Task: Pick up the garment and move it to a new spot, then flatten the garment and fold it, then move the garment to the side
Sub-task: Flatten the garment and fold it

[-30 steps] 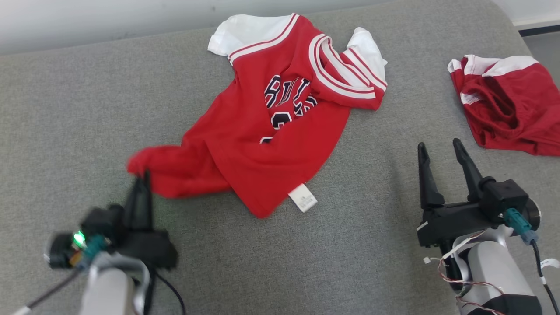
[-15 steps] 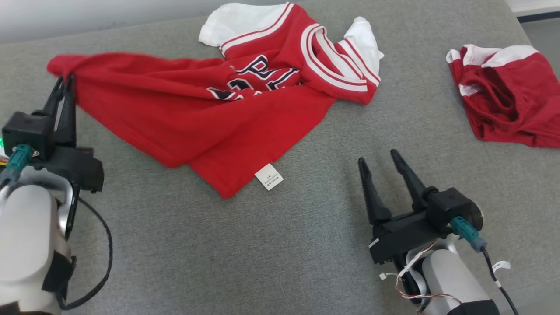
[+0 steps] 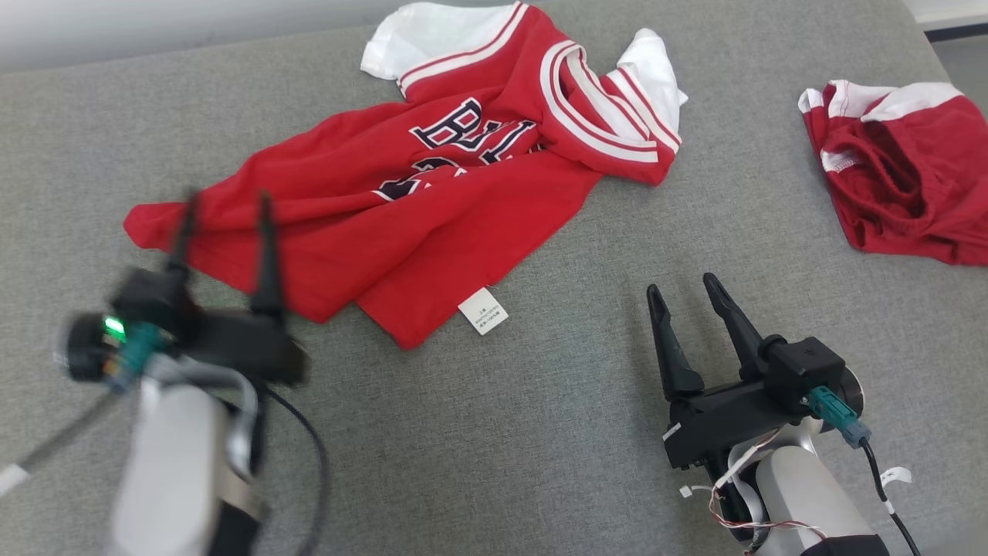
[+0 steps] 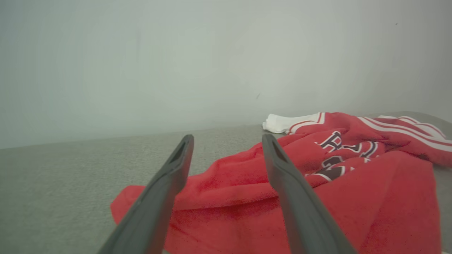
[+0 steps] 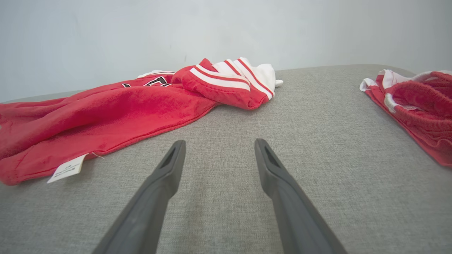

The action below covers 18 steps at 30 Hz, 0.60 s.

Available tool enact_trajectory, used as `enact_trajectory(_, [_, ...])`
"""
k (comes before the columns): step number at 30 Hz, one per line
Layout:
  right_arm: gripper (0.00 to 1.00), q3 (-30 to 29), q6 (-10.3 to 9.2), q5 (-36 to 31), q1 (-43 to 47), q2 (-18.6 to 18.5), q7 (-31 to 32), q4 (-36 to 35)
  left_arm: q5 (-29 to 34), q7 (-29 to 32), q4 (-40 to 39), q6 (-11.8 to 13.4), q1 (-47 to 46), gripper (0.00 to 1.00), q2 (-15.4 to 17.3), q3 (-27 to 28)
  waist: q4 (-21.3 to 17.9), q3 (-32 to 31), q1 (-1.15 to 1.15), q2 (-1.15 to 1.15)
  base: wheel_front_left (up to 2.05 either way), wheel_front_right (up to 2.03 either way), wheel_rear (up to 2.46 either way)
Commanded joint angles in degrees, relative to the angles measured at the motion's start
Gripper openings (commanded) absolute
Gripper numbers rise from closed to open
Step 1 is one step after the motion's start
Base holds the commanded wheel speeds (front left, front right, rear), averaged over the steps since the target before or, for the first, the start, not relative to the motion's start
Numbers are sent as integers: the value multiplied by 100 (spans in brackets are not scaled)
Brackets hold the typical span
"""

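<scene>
The crumpled red jersey with white sleeves [image 3: 432, 208] lies across the middle of the grey fabric desk [image 3: 540, 432]. The left pincer [image 3: 228, 199] is spread wide and empty over the jersey's left hem. The right pincer [image 3: 681, 282], also spread wide, hovers over bare desk, clear of the jersey.

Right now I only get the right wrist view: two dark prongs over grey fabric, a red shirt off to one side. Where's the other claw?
Observer: The left gripper hangs over the outstretched lower corner of the jersey, jaws apart and pinching nothing.
Operator: Does the shirt say anything on its front?
Observer: Yes, the head view shows dark lettering with white outlines. It begins with a B, and the rest is too creased to read.
</scene>
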Motion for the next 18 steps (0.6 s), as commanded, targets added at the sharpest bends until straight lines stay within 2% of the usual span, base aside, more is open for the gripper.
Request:
enact_trajectory(1, [100, -39, -16, -15, 75, 21, 2, 20, -99, -16, -227, -112, 373, 100, -196, -152, 49, -61, -1, -1, 0, 0, 0])
enact_trajectory(5, [100, -37, -17, -8, 76, 46, 2, 82, -333, -16, -517, -260, 885, 100, -391, -885, 49, -130, -1, -1, 0, 0, 0])
enact_trajectory(10, [100, -15, -17, -1, 87, 32, 2, 116, -659, -16, -390, -273, 1228, 100, -397, -1675, -11, -193, -1, -1, 0, 0, 0])
enact_trajectory(18, [100, -84, -17, -30, 145, 55, 2, 78, -1001, -16, -294, -276, 1479, 100, -396, -1920, -89, -200, -1, -1, 0, 0, 0])
